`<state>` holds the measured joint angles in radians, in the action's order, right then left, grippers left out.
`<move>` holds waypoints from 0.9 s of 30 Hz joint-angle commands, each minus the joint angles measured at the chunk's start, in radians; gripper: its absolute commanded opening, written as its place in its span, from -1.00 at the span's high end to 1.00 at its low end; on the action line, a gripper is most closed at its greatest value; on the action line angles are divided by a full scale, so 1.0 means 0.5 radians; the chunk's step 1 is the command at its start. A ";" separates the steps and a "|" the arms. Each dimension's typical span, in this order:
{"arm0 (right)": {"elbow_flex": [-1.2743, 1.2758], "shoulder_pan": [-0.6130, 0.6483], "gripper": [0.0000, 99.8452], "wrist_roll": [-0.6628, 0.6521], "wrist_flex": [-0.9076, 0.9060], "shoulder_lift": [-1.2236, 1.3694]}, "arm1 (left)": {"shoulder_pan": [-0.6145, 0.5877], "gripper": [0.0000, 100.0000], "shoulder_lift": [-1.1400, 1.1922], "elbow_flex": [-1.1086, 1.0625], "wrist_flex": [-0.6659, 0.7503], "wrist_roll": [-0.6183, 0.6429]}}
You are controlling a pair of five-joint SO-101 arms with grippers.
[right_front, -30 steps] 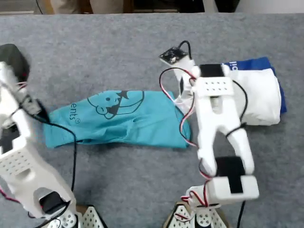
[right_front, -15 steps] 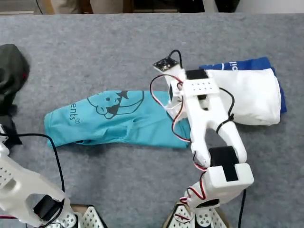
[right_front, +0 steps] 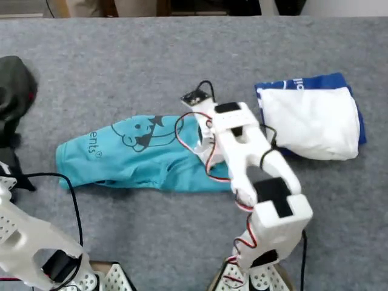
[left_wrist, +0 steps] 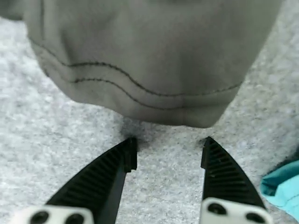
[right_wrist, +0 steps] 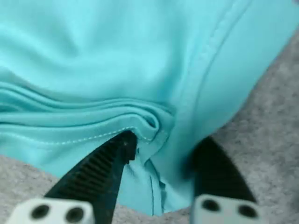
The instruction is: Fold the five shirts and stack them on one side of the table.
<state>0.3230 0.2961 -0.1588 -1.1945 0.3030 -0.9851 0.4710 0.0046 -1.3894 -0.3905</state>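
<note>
At the nine o'clock edge of the grey felt-covered table (right_front: 121,54), a crumpled dark olive cotton shirt (right_front: 15,85) is seen. The left gripper (left_wrist: 169,144) is held released, jaws spread, with that shirt's stitched hem just ahead of the fingertips and apart from them. At the centre, a teal printed shirt (right_front: 139,154), folded into a long strip, is laid with its long axis from nine to three o'clock. Its three o'clock end is straddled by the right gripper (right_wrist: 167,140), also released, with jaws parted either side of a bunched fold and nothing clamped yet. The right arm is judged the nearer for this end, so a closing pinch there is called for. At three o'clock, a folded white shirt (right_front: 312,121) is stacked on a folded blue shirt (right_front: 315,82).
</note>
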 commanded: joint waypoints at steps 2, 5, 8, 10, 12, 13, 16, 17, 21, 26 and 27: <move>-0.158 -0.115 0.76 0.018 -0.104 0.106 | -0.086 0.53 -0.057 0.006 0.028 -0.012; -0.180 -0.143 0.67 0.031 -0.104 0.044 | -0.107 0.53 -0.057 0.015 0.031 -0.015; -0.167 -0.143 0.62 0.031 -0.104 0.026 | -0.101 0.53 -0.057 0.015 0.031 -0.015; -0.164 -0.143 0.63 0.031 -0.104 0.057 | -0.092 0.53 -0.057 0.015 0.031 -0.015; -0.173 -0.167 0.69 0.049 -0.104 0.103 | -0.089 0.53 -0.057 0.018 0.031 -0.015; -0.180 -0.201 0.75 0.068 -0.104 0.124 | -0.089 0.53 -0.057 0.018 0.031 -0.015; -0.204 -0.358 0.99 0.071 -0.095 0.146 | -0.089 0.53 -0.057 0.018 0.031 -0.015; -0.216 -0.404 1.00 0.064 -0.092 0.152 | -0.089 0.53 -0.057 0.018 0.031 -0.015; -0.226 -0.459 1.00 -0.009 -0.095 0.140 | -0.061 0.53 -0.057 0.015 0.031 -0.015; -0.327 -0.400 1.00 -0.028 -0.199 0.032 | -0.031 0.53 -0.057 0.006 0.031 -0.015; -0.385 -0.379 1.00 -0.028 -0.252 -0.032 | -0.028 0.53 -0.057 0.006 0.031 -0.015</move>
<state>0.1972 0.1197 -0.1603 -1.2743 0.3598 -1.0035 0.4710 0.0031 -1.3894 -0.3905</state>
